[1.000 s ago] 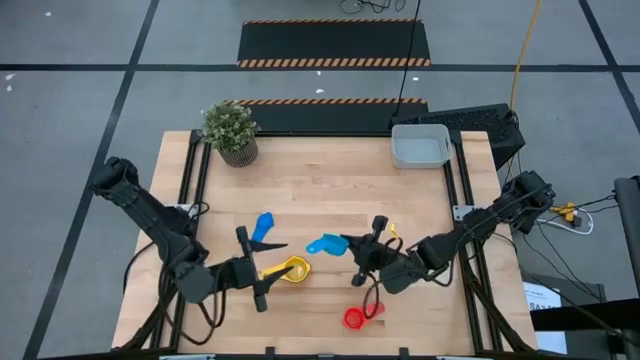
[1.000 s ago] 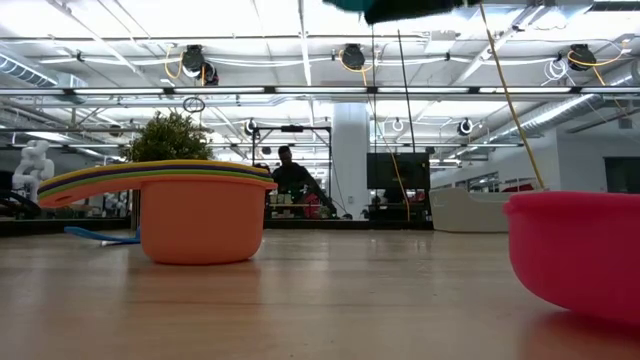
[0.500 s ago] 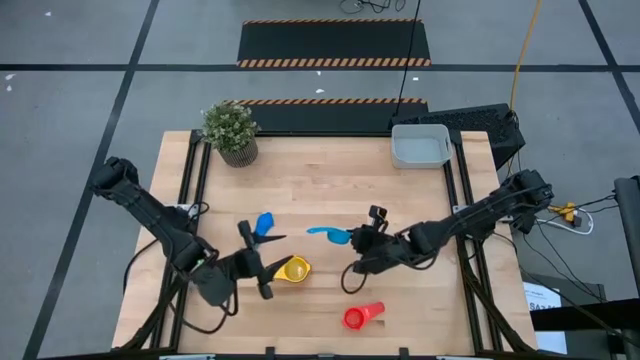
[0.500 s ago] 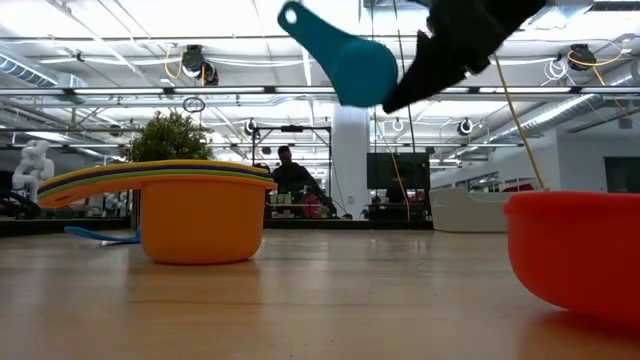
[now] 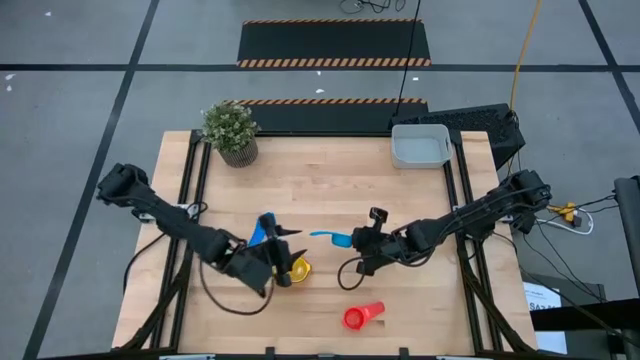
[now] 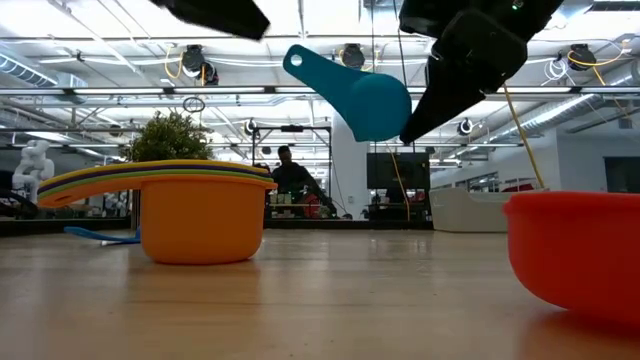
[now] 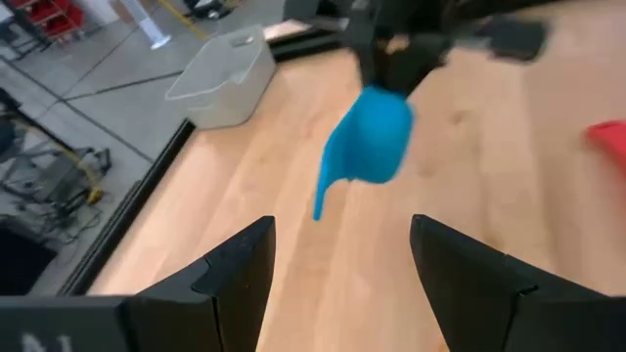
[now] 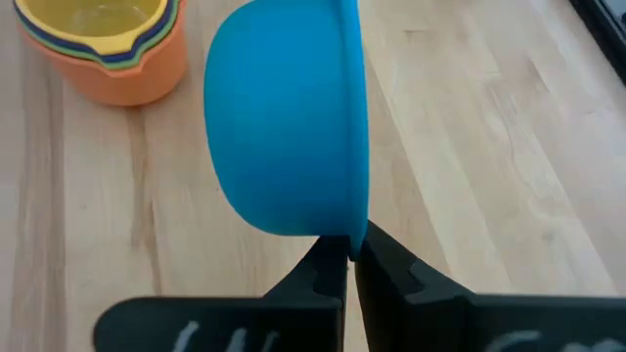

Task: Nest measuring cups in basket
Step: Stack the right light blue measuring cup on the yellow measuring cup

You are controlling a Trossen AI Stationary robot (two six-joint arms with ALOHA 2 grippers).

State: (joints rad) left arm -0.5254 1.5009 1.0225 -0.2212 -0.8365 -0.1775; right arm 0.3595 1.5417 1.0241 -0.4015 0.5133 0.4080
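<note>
Above the table, right of the nested cup stack (image 5: 294, 269), right gripper (image 5: 360, 243) pinches a light blue cup (image 5: 337, 238) by its rim (airborne), handle pointing away from the gripper toward the stack. Left gripper (image 5: 284, 268) spread, empty, beside the stack.

No text, label, brand or number can be read anywhere. A white sheet (image 5: 545, 297) on the floor beside the table (image 5: 330, 195) carries dark printing (too small to make out).
</note>
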